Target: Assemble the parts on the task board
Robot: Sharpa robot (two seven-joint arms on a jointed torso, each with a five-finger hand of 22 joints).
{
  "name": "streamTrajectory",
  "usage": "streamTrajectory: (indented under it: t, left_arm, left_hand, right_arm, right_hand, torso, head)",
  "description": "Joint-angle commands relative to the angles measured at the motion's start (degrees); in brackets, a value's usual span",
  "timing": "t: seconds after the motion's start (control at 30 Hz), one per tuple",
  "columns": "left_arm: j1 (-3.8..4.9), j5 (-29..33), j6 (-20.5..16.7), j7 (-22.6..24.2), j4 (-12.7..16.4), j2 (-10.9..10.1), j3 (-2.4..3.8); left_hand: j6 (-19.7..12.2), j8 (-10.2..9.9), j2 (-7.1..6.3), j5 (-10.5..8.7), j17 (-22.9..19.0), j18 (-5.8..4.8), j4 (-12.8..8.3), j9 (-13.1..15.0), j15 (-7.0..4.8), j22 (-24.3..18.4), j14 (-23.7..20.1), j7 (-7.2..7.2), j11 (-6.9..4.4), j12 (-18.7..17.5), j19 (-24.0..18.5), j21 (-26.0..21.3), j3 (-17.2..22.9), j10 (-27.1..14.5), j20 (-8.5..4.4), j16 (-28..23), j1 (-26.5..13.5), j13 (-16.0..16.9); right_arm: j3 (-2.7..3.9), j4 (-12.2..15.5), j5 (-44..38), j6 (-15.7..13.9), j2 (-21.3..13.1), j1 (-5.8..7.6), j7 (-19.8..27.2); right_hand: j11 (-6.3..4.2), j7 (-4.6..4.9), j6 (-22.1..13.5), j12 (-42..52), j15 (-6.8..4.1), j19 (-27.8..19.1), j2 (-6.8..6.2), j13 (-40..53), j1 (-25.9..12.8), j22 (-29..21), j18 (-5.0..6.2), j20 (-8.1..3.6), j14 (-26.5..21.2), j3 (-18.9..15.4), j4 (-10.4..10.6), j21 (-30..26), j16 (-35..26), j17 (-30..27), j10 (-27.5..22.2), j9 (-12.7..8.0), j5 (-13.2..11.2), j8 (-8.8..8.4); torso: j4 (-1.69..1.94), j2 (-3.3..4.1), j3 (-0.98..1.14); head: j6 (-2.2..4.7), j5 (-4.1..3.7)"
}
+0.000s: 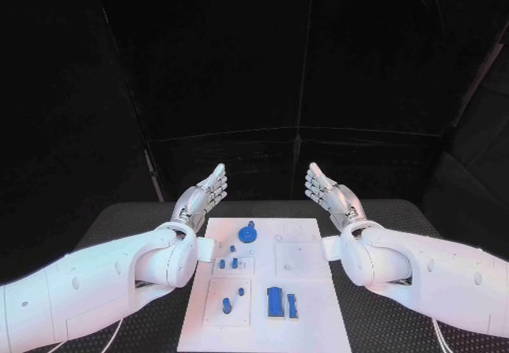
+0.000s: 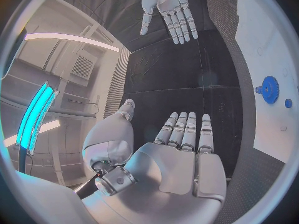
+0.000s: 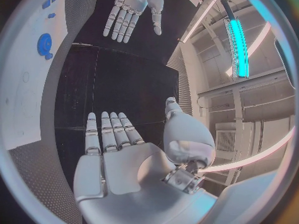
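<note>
The white task board (image 1: 302, 294) lies in the middle of the black table. On it are a blue gear (image 1: 247, 235) at the far left part, small blue pegs (image 1: 228, 262) in the middle, and a blue block (image 1: 276, 301) with a thinner piece (image 1: 293, 306) near the front. My left hand (image 1: 204, 191) is raised flat beyond the board's far left corner, fingers straight, holding nothing. My right hand (image 1: 328, 190) mirrors it at the far right corner, also empty. The gear (image 2: 269, 89) and the board (image 2: 264, 59) show in the left wrist view, as do my left hand (image 2: 184, 154) and right hand (image 2: 168, 10).
The black mat (image 1: 127, 220) spreads out on both sides of the board. Black curtains (image 1: 254, 88) close the back. In the right wrist view my right hand (image 3: 118, 154) faces my left hand (image 3: 132, 7), with the gear (image 3: 44, 44) on the board (image 3: 31, 99).
</note>
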Motion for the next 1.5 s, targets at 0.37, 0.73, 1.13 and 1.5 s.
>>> streamTrajectory:
  t: [0.37, 0.73, 1.13, 1.5]
  left_arm:
    - [0.24, 2.99, -10.85, 4.14, 2.03, 0.0, -0.44]
    - [0.24, 2.99, -10.85, 4.14, 2.03, 0.0, -0.44]
    - [0.24, 2.99, -10.85, 4.14, 2.03, 0.0, -0.44]
    - [0.24, 2.99, -10.85, 4.14, 2.03, 0.0, -0.44]
  left_hand:
    - [-11.17, -0.41, 0.32, -0.44, -0.41, -3.9, -0.07, -0.12, -0.72, -8.15, -10.83, -1.1, -1.26, -0.43, -8.38, -0.28, -6.7, -11.86, -6.07, -1.1, -16.36, -0.14]
    - [-14.45, -0.41, 0.32, -0.44, -0.41, -3.9, -0.07, -0.12, -0.72, -8.15, -13.93, -1.1, -1.26, -0.43, -10.63, -0.28, -6.7, -15.31, -6.07, -1.1, -21.15, -0.14]
    - [-20.2, -0.41, 0.32, -0.44, -0.41, -3.9, -0.07, -0.12, -0.72, -8.15, -19.51, -1.1, -1.26, -0.43, -15.08, -0.28, -6.7, -21.37, -6.07, -1.1, -29.54, -0.14]
    - [-20.2, -0.41, 0.32, -0.44, -0.41, -3.9, -0.07, -0.12, -0.72, -8.15, -19.51, -1.1, -1.26, -0.43, -15.08, -0.28, -6.7, -21.37, -6.07, -1.1, -29.54, -0.14]
  right_arm:
    - [-0.19, 0.7, 5.97, -5.62, -0.09, 0.34, 3.81]
    - [-0.19, 0.7, 5.97, -5.62, -0.09, 0.34, 3.81]
    - [-0.19, 0.7, 5.97, -5.62, -0.09, 0.34, 3.81]
    - [-0.19, 0.7, 5.97, -5.62, -0.09, 0.34, 3.81]
  right_hand:
    - [-1.13, -3.09, -11.65, -1.1, -0.6, -9.14, -0.13, -0.58, -18.06, -2.44, -5.74, -5.65, -12.39, 1.26, -0.17, -7.35, -1.09, -1.65, -12.26, -0.5, -1.31, -0.44]
    - [-1.13, -3.09, -14.89, -1.1, -0.6, -11.66, -0.13, -0.58, -23.18, -2.44, -5.74, -5.65, -15.88, 1.26, -0.17, -7.35, -1.09, -1.65, -15.81, -0.5, -1.31, -0.44]
    - [-1.13, -3.09, -20.84, -1.1, -0.6, -16.52, -0.13, -0.58, -26.38, -2.44, -5.74, -5.65, -18.16, 1.26, -0.17, -7.35, -1.09, -1.65, -17.83, -0.5, -1.31, -0.44]
    - [-1.13, -3.09, -20.84, -1.1, -0.6, -16.52, -0.13, -0.58, -32.34, -2.44, -5.74, -5.65, -22.23, 1.26, -0.17, -7.35, -1.09, -1.65, -22.03, -0.5, -1.31, -0.44]
  torso:
    - [0.1, -0.11, 0.02]
    - [0.1, -0.11, 0.02]
    - [0.1, -0.11, 0.02]
    - [0.1, -0.11, 0.02]
  head:
    - [0.04, 0.01]
    - [0.04, 0.01]
    - [0.04, 0.01]
    - [0.04, 0.01]
